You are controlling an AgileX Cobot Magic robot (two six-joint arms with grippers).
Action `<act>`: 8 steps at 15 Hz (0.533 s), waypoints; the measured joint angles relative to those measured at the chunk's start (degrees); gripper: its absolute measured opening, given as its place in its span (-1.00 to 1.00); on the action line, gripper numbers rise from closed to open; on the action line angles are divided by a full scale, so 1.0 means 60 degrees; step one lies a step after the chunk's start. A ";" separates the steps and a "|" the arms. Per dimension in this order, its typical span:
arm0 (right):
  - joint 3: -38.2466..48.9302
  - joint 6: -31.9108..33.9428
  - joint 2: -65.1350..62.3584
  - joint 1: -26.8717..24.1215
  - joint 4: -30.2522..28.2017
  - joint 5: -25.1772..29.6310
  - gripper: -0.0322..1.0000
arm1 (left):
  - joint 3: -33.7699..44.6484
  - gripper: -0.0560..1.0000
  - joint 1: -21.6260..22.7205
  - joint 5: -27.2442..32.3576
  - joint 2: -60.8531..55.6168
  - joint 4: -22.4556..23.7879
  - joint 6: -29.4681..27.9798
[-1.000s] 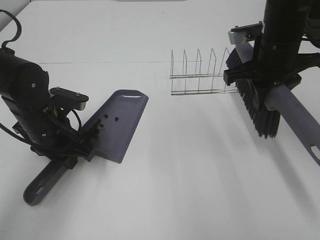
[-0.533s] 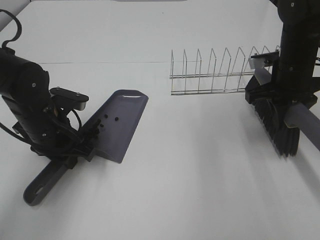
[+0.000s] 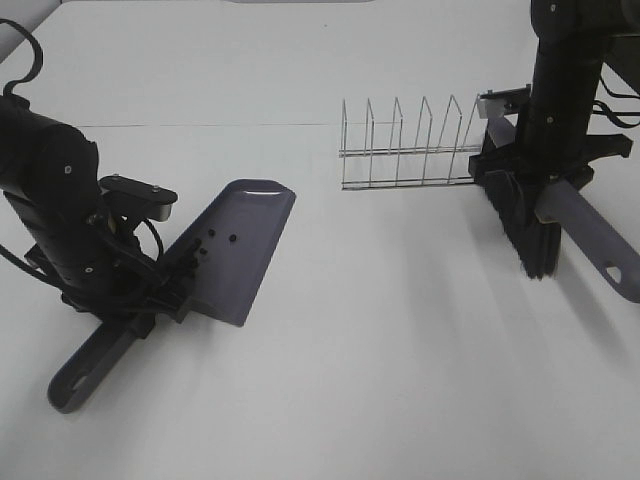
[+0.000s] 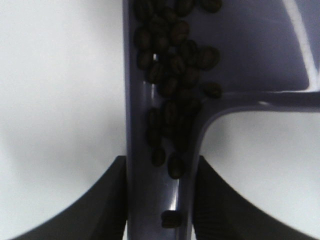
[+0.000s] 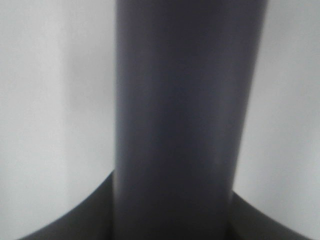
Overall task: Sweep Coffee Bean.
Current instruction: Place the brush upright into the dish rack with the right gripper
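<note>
A plain, matte white table (image 3: 400, 400) fills the whole scene, and it is crossed on its far side by a thin dark line (image 3: 200, 125); little of the room beyond it can be made out. At the near left a purple-grey, smooth plastic dustpan (image 3: 245, 235) is held, with its wide flat lip turned toward the far right and its long handle, ending in a hanging hole, pointing to the near left. The handle is clamped between the two dark fingers of the left tool (image 4: 159, 200). The small, dark brown, oval coffee beans (image 4: 172, 75) are gathered inside the dustpan, heaped at the narrow end where the pan runs into the hollow of the handle; only a few are seen from above as black specks close to the left tool. At the far right a dish rack of thin, shiny metal wire (image 3: 410, 150), made of a row of upright loops, stands on the table. Just beside its right end a brush with a grey plastic handle and dense black bristles (image 3: 528, 225) is gripped by the right tool (image 5: 172, 210), closed around the handle, with the bristles pointing down toward the table; whether they touch it cannot be told.
</note>
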 joint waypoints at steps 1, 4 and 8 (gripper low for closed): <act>-0.0487 0.0000 0.0258 0.0000 0.0000 -0.0019 -0.39 | 0.0000 -0.31 0.0000 0.0000 0.0000 0.0000 0.0000; -0.1537 0.0000 0.0783 -0.0038 -0.0010 -0.0029 -0.39 | 0.0000 -0.31 0.0000 0.0000 0.0000 -0.0057 0.0000; -0.2483 -0.0076 0.1308 -0.0363 0.0535 -0.0076 -0.39 | 0.0000 -0.31 0.0000 0.0048 0.0000 -0.0057 0.0000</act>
